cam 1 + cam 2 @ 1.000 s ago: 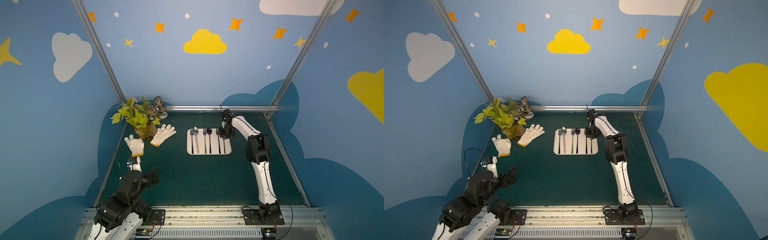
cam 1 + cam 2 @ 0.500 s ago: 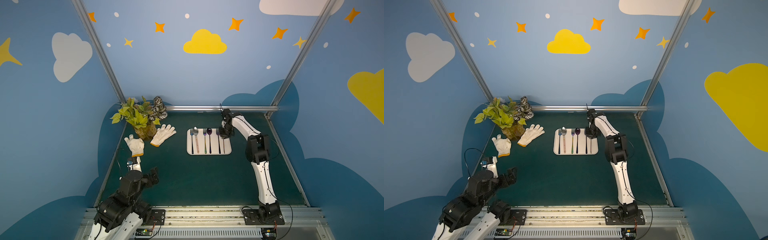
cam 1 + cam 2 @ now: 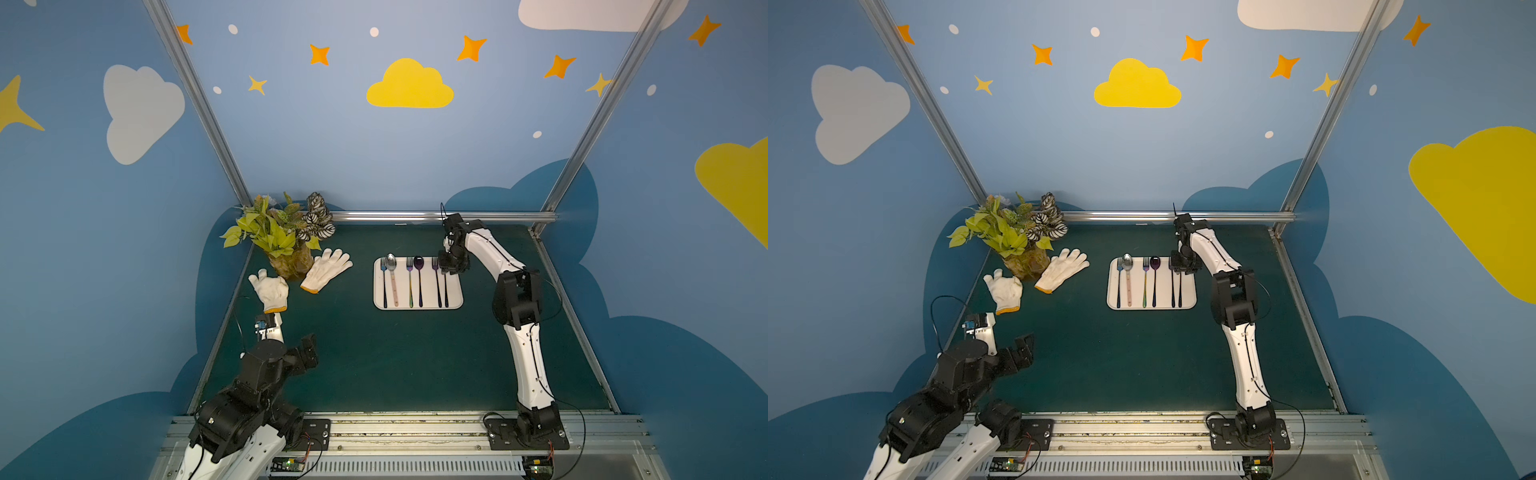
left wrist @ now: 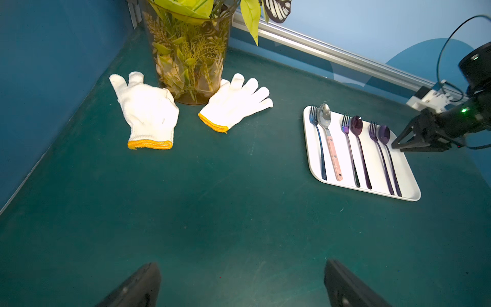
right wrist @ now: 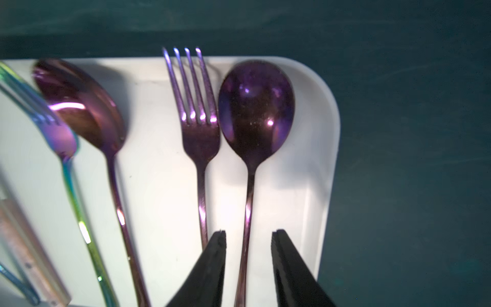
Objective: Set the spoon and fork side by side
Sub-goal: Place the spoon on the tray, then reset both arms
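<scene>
Spoon [image 5: 256, 106] handle lies between jaws of my right gripper [image 5: 249, 232], parted, gripping nothing; fork [image 5: 198, 127] just beside; sideways drift while lifting off could knock pair crooked.

Right tool [image 5: 248, 238] ajar, left tool [image 4: 241, 280] wide

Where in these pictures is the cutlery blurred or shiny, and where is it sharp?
Right wrist view: the purple spoon and purple fork are fairly sharp, with bright glints; the rainbow fork is blurred. Left wrist view: the tray and all on it are sharp, no strong glare. In a top view its contents are too small for detail.
</scene>
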Robot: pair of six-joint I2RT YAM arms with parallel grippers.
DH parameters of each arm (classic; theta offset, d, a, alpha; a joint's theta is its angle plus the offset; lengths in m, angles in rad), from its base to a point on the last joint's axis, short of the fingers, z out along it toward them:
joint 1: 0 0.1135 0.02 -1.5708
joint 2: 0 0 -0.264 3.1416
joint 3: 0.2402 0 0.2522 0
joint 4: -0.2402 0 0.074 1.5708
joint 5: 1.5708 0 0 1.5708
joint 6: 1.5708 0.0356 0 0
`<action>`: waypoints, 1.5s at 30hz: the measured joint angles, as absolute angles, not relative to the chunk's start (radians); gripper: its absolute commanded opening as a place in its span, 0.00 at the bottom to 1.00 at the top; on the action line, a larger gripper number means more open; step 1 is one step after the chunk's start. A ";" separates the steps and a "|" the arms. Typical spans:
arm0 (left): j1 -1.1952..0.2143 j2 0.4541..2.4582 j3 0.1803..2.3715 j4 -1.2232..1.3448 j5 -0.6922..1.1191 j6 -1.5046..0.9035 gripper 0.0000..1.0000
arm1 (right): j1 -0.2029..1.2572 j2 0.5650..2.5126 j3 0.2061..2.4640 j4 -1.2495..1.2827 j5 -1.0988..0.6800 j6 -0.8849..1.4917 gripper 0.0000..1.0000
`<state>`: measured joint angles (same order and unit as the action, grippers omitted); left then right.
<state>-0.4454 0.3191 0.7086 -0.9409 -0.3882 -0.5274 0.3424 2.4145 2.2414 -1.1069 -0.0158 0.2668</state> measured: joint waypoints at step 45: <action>-0.092 1.287 0.269 0.651 -0.038 0.046 1.00 | 0.016 1.416 0.316 0.738 0.006 -0.002 0.98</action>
<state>-0.0917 1.2873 0.2687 0.6514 -0.0383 0.0463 0.0158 1.4158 0.3157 0.7376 0.0059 -0.0021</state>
